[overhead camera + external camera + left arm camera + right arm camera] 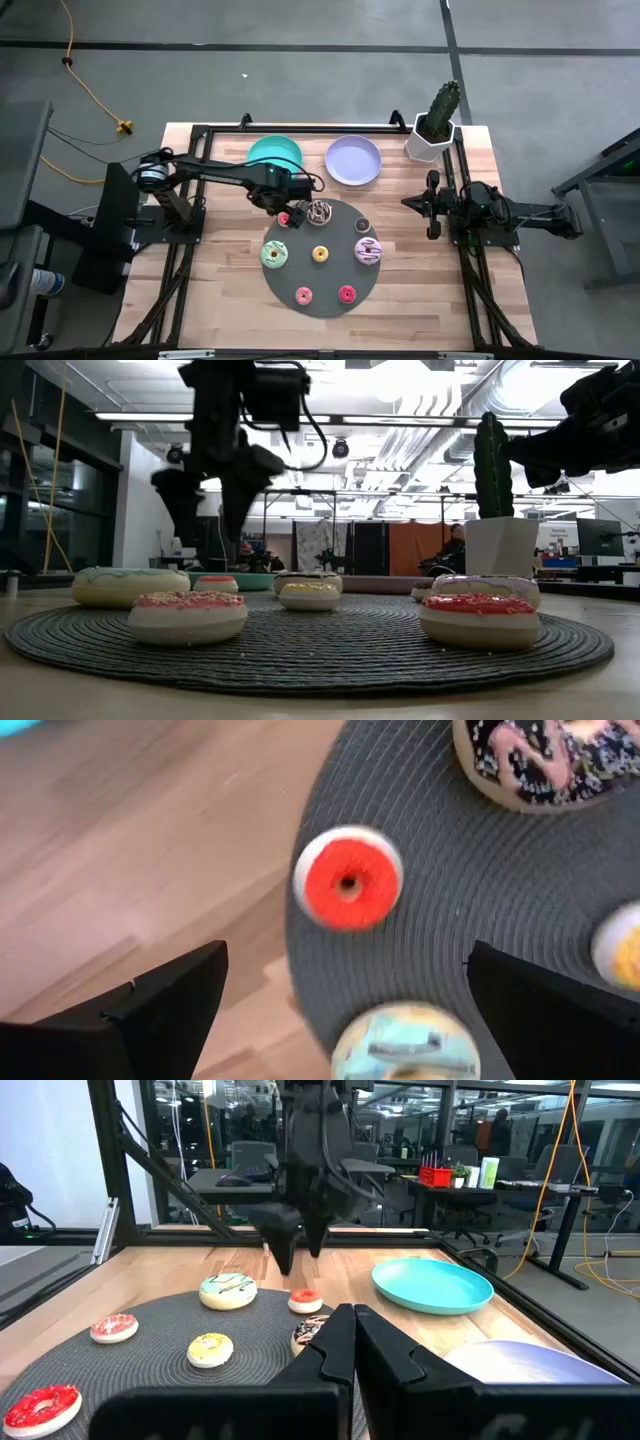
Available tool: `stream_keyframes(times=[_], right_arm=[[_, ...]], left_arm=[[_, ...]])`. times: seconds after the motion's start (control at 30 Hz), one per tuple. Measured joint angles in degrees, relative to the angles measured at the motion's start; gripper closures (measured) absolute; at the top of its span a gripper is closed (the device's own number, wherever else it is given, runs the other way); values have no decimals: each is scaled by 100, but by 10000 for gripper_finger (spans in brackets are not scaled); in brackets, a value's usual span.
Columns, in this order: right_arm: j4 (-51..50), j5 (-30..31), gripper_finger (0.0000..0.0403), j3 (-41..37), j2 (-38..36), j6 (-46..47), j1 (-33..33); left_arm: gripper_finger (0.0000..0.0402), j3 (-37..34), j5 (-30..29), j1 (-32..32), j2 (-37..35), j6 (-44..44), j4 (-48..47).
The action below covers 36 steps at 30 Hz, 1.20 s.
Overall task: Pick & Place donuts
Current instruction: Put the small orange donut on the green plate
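1. The dark grey disc (322, 290), a ribbed round mat, lies mid-table and bears every donut; one disc is counted.
2. Two plates are seen beyond the disc: a teal plate (274, 152) and a lilac plate (353, 160), both without donuts.
3. One potted cactus (436, 122) stands at the far right corner.
4. The left gripper (287, 203) hangs over the disc's far left edge, above the small red donut (348, 878); its fingers (165, 1005) are spread wide, with nothing held between them.
5. The right gripper (432, 203) waits right of the disc, well apart from the donuts, its fingers pressed together.
6. Three larger donuts are counted: green-iced (274, 254), pink-striped (368, 251) and chocolate-sprinkled (319, 211).
7. Five small donuts are counted: the red one by the left gripper, yellow (320, 254), brown (363, 224), pink (303, 295) and a second red (347, 294); eight in all.
8. The donuts are judged to be light, stiff toy rings with smooth tops that may slip; hold is best taken across the outer sides, low on the ring, the fingers straddling it evenly.
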Motion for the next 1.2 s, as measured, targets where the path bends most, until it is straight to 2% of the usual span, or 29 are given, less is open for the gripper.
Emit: stream_keyframes(times=[0.23,0.43,0.73,1.2], right_arm=[[1,0,402,0,-1,0,1],[3,2,402,0,1,0,1],[1,2,402,0,-2,0,1],[6,4,402,0,-1,0,0]], left_arm=[[2,-8,140,2,519,228,0],[2,-4,156,2,814,245,382],[2,-2,-76,7,860,-227,773],[2,-2,-10,164,860,-50,485]])
